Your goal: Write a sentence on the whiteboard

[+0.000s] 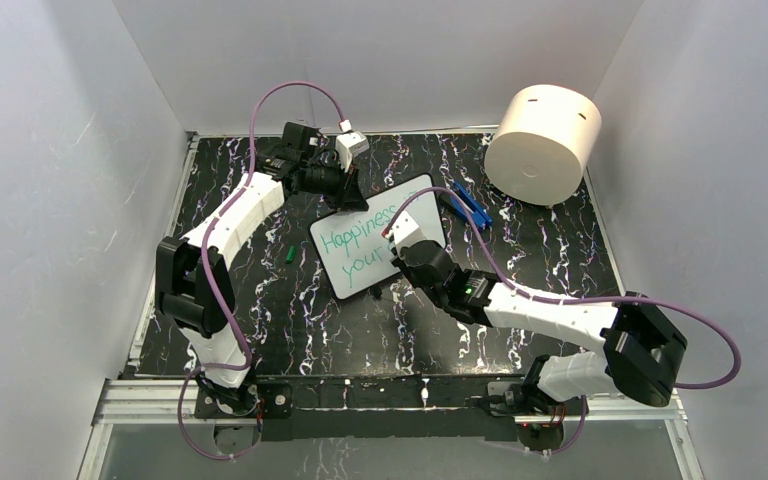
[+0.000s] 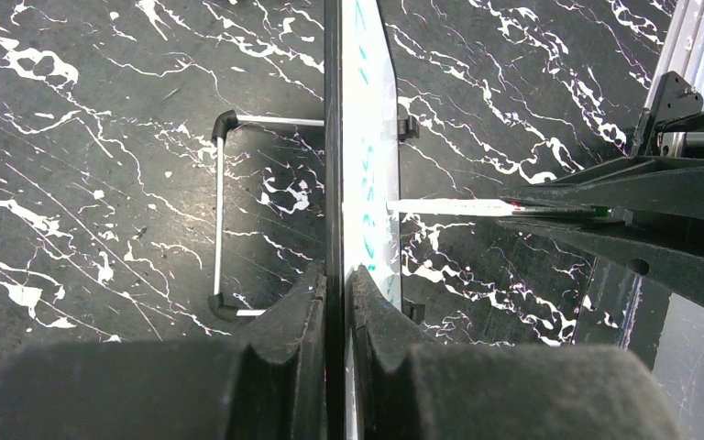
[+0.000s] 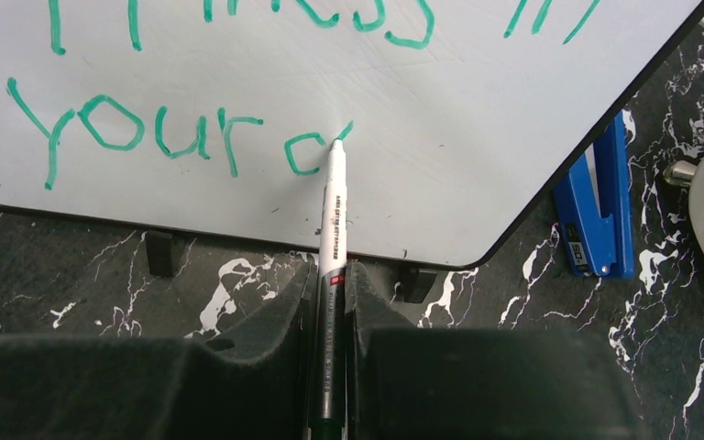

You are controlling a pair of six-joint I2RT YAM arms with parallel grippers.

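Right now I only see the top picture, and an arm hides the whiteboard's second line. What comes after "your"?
Observer: The right wrist view shows the marker tip on the whiteboard, partway through one unfinished letter after "your".
Visitor: Is the board lying flat?
Observer: No, the left wrist view shows it edge-on, standing steeply, with the left gripper shut on its edge.
Visitor: What props it?
Observer: A wire stand behind it.

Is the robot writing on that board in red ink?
No, the lettering on the whiteboard is teal-green, and the marker held in the right tool sits at a green stroke.
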